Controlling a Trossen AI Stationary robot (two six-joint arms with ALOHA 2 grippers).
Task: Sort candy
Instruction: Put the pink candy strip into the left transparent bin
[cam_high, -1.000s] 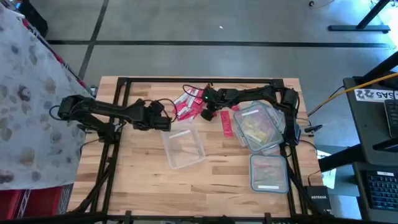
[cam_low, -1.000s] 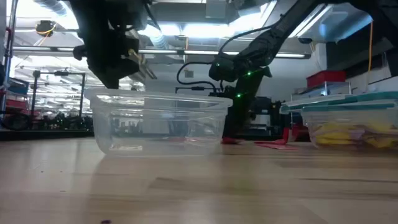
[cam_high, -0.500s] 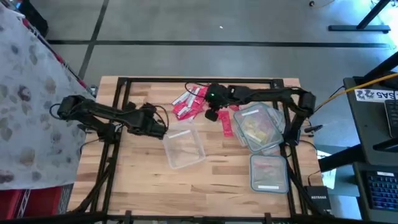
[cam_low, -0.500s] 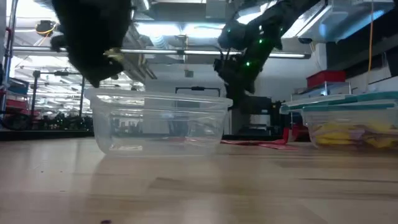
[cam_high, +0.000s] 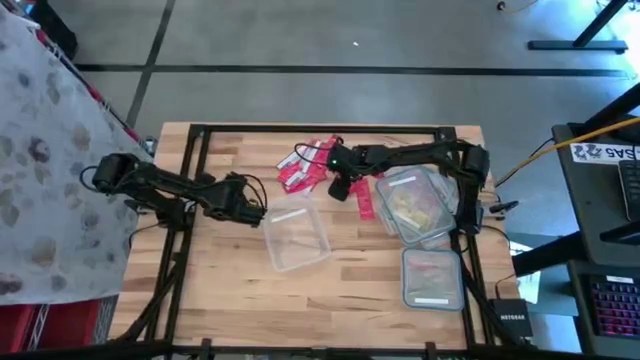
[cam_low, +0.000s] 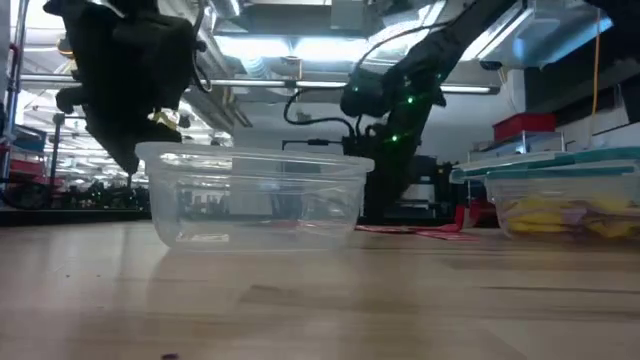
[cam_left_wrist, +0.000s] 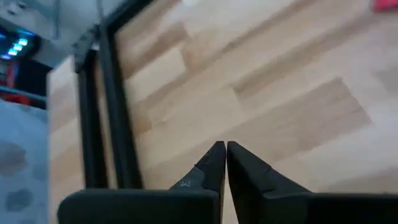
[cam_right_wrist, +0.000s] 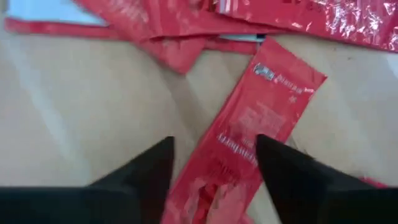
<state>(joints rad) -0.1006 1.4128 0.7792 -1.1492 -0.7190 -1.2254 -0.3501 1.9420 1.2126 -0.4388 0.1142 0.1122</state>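
Note:
A heap of red candy (cam_high: 305, 165) lies on the wood at the far middle of the table, and one red wrapper (cam_high: 363, 200) lies apart beside it. My right gripper (cam_high: 338, 187) hangs open over this candy. In its wrist view its fingers (cam_right_wrist: 214, 163) stand on either side of a long red wrapper (cam_right_wrist: 252, 140), with more red wrappers (cam_right_wrist: 168, 28) beyond. My left gripper (cam_high: 258, 211) is shut and holds nothing, over bare wood (cam_left_wrist: 225, 149), left of an open clear tub (cam_high: 295, 237) that stands on its base. My right gripper comes at the long red wrapper from above with one finger (cam_right_wrist: 283, 171) over the wrapper's edge. Whether a finger touches it, I cannot tell. The wrapper lies flat on the table.
Two lidded clear tubs stand at the right: one with yellow pieces (cam_high: 413, 205), also in the low view (cam_low: 565, 205), and one nearer the front (cam_high: 432, 277). A black frame rail (cam_high: 320, 128) runs round the table top.
My right gripper has risen above the red candy and come back down over it, a little nearer the lone wrapper. My left gripper has drawn back from the clear tub toward the table's left edge. The tub and the candy have stayed where they were.

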